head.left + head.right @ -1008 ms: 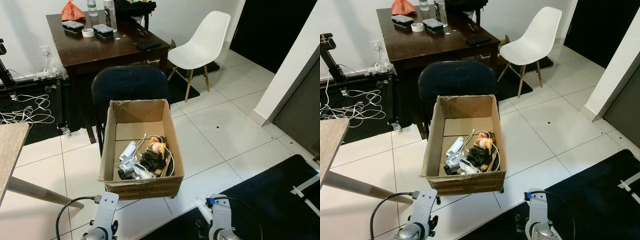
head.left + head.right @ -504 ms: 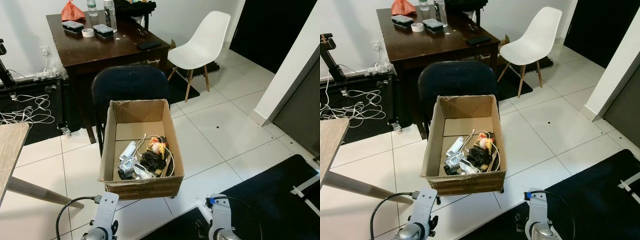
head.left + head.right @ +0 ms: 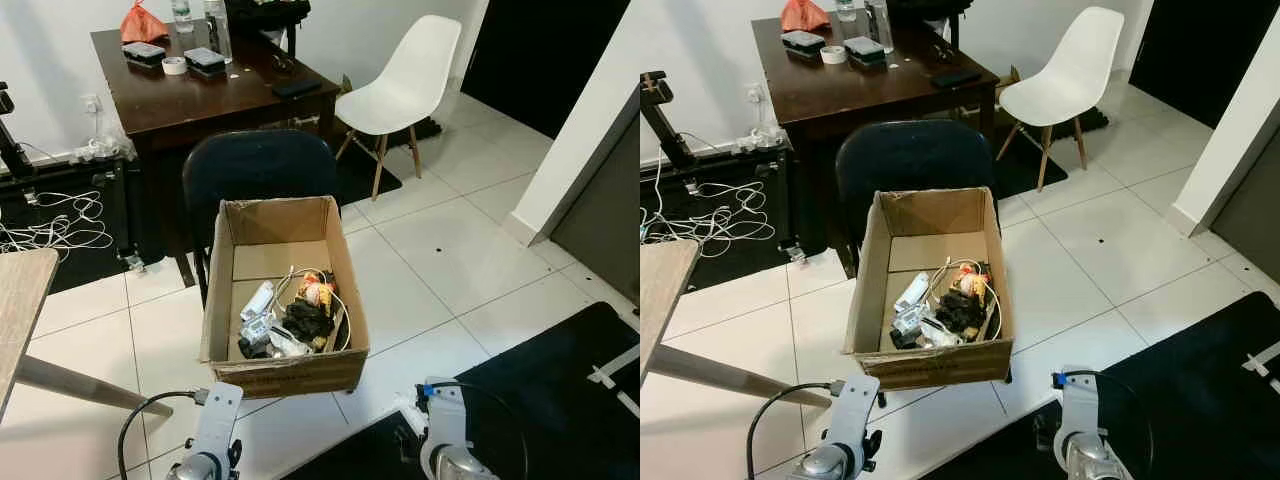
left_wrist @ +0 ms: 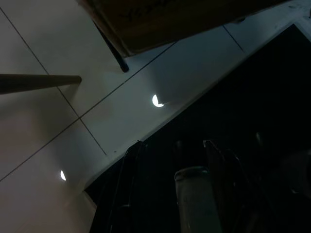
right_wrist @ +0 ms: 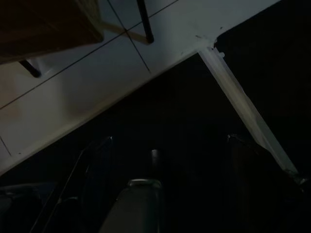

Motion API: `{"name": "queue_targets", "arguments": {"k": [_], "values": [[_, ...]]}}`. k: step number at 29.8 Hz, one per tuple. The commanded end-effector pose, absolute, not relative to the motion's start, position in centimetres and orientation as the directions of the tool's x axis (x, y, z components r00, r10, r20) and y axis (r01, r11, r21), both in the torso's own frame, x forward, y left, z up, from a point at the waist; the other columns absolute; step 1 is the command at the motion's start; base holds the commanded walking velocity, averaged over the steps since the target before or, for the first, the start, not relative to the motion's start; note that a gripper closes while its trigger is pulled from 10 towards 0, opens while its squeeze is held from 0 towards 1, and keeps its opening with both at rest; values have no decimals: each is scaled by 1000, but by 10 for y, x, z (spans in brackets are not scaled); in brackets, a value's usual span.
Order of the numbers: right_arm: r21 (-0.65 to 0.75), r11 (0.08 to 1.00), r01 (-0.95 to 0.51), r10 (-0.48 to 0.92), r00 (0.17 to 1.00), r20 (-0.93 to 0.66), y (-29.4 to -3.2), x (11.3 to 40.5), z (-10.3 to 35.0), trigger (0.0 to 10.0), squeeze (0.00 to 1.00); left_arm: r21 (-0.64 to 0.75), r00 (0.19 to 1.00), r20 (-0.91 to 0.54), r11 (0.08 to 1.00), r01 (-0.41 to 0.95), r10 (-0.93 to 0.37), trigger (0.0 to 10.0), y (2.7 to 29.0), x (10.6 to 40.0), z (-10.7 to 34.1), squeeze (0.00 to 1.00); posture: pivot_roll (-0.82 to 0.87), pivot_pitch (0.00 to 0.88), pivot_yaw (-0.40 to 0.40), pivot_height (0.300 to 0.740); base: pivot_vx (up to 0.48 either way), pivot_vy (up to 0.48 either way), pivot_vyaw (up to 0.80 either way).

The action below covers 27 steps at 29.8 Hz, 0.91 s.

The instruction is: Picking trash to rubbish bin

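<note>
The cardboard box [image 3: 283, 290] of trash sits just ahead of the left gripper [image 4: 167, 160], nearer it than the right gripper [image 5: 165, 155]; both grippers' fingers look spread and empty.

We can make out some single pieces of trash [image 3: 290, 320] in the cardboard box [image 3: 285, 375], a tangle at frame centre. The box covers the black chair's [image 3: 255, 165] seat. Our wooden table [image 3: 20, 300] is cut off at the left edge, the black mat [image 3: 560, 400] at lower right. Both wrist views are too dark to read the left gripper [image 4: 170, 165] or right gripper [image 5: 165, 160].
</note>
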State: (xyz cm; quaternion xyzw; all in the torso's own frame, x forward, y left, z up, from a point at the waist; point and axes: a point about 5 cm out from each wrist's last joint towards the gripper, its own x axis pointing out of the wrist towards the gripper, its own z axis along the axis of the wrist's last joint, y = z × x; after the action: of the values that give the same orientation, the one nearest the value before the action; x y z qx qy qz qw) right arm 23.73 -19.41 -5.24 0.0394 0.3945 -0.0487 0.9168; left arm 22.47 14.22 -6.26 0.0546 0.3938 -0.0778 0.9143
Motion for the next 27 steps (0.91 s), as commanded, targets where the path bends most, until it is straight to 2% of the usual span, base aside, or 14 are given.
{"name": "queue_targets", "arguments": {"k": [1,11,27], "values": [[42,991,124,-55,685,-727,-192,239,-52,10000,0,29,659,-746,983,179,-98,10000,142,220,-66,0,16,104,34,740,0,0,0],[43,995,88,-33,710,-703,-187,244,-49,10000,0,-5,689,-721,995,104,-76,10000,145,224,-63,0,12,131,34,740,0,0,0],[39,992,121,-63,733,-678,-206,241,-47,10000,0,3,671,-736,990,140,-93,10000,142,219,-66,0,12,175,55,740,0,0,0]]}}
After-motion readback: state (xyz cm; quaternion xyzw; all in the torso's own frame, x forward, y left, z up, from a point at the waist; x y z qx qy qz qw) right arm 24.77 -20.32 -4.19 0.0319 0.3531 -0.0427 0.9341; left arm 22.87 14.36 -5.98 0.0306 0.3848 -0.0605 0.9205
